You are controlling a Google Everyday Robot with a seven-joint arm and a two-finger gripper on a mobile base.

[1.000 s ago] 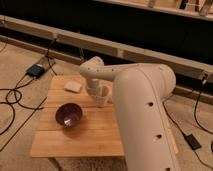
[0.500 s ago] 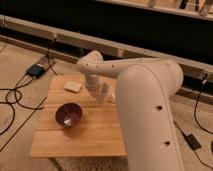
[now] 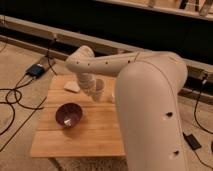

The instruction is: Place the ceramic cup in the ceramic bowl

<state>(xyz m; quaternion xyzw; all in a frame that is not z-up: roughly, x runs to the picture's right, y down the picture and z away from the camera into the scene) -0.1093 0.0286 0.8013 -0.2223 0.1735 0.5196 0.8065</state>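
Camera view, the only 1 on hand: a wooden table (image 3: 95,137) stands on a speckled floor, and the robot's thick white arm (image 3: 145,100) reaches across it from the right foreground, bending at an elbow above the far left part of the top and dropping down to the work.

The gripper (image 3: 95,91) is raised over the far middle of the table. Its fingers are drawn tight, and the ceramic cup (image 3: 100,89) is right at their tips, so I judge the cup to be clamped between them. The cup's base hangs clear of the wood.

The ceramic bowl (image 3: 69,115) rests on the left half of the table, nearer the camera than the cup and apart from it, with bare wood between the 2. Its hollow is empty. A flat pale block (image 3: 72,86) lies to the left of the gripper, beyond the bowl, and plays no part in the task.

Progress, as I judge it: the grasp looks done, and the placing is not. What remains is to carry the cup toward the camera and to the left, bring it over the bowl, lower it in, and let go.

The cup stands mouth up, with its wider rim on top and the narrower foot below. Its long axis runs close to vertical; a slight lean cannot be ruled out.
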